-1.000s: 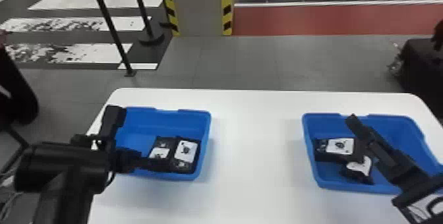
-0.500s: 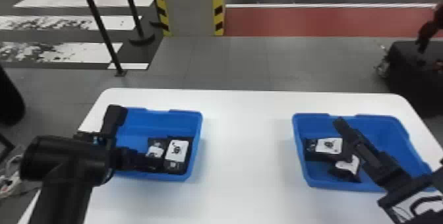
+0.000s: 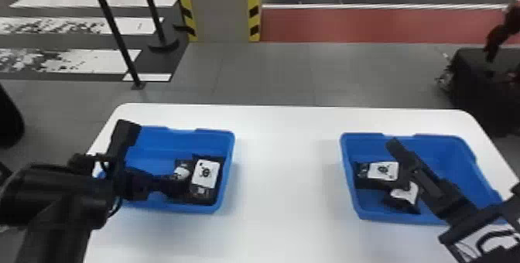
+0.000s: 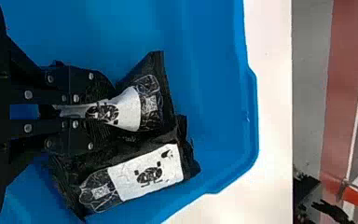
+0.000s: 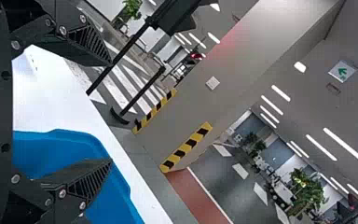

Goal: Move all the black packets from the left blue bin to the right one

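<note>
The left gripper is clamped on a black packet, partly hidden by its fingers, beside another packet in the left blue bin. The right gripper, fingers apart, partly hides packets in the right bin.

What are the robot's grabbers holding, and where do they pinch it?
The left gripper pinches one black packet by the end nearest it, bunching its white label between the fingers. The right gripper is open and holds nothing.
</note>
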